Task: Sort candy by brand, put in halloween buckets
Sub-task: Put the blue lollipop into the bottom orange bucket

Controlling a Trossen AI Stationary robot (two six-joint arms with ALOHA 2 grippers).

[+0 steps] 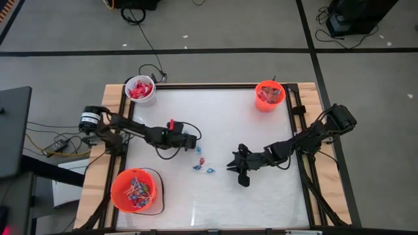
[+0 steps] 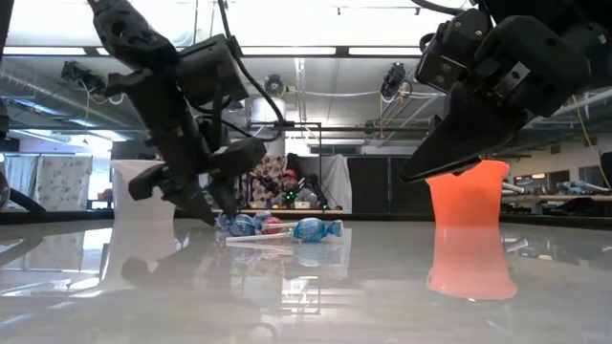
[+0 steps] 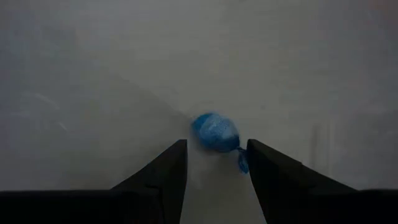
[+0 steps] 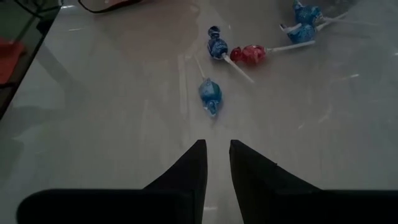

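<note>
No text, label, brand name or number can be read anywhere in these views. The wrappers of the candy (image 4: 210,94) on the table (image 1: 215,196) show only plain blue and red colour, too small to make out any print. The three halloween buckets (image 1: 134,190) show no legible lettering either. Things in the room behind the table are too blurred for any sign to be read.

The white counter (image 1: 215,196) carries three buckets at its edges and a few loose sweets (image 1: 201,163) lying between the two sets of jaws.
</note>
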